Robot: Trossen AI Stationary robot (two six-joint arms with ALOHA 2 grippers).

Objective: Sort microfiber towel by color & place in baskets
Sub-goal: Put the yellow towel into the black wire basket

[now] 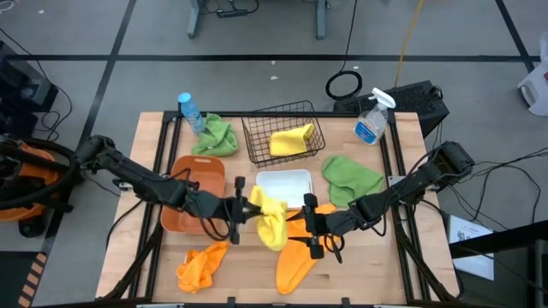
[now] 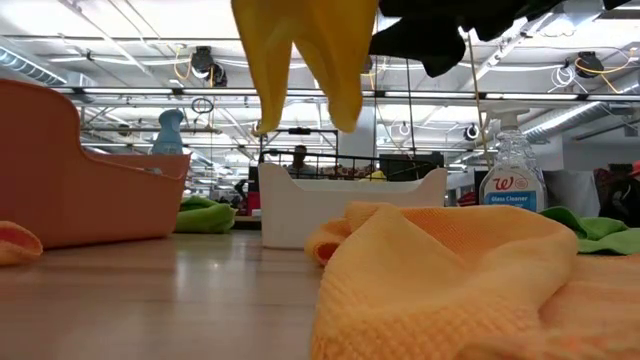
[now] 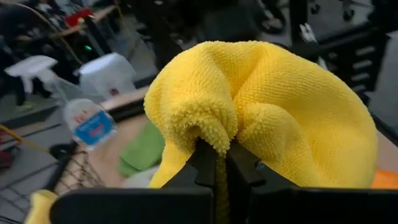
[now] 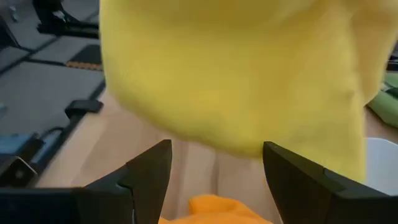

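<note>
A big room with a gray floor and cables lies around the wooden counter point(image 1: 154, 137). The left end effector point(image 1: 242, 208) is up off the counter, near the middle, and it is pinched tight on a yellow towel point(image 1: 270, 221). The towel hangs down from it in soft folds.

I think the towel is light, soft and floppy. It will not break. It bends and droops, so it is best to pinch a thick bunch of cloth, like the fold caught here, not a thin edge that could slip out.

The left arm reaches out long and high over the counter. The right end effector point(image 1: 312, 224) is on the other side of the towel, close by, with its fingers point(image 4: 146, 168) spread apart and holding nothing. An orange towel point(image 1: 300, 257) lies under it.

Just past the left end effector is the white bin point(image 1: 282, 184). Farther on is the wire basket point(image 1: 257, 133), with another yellow towel point(image 1: 291, 139) in it. The orange tub point(image 1: 188, 180) sits under the left arm.
</note>
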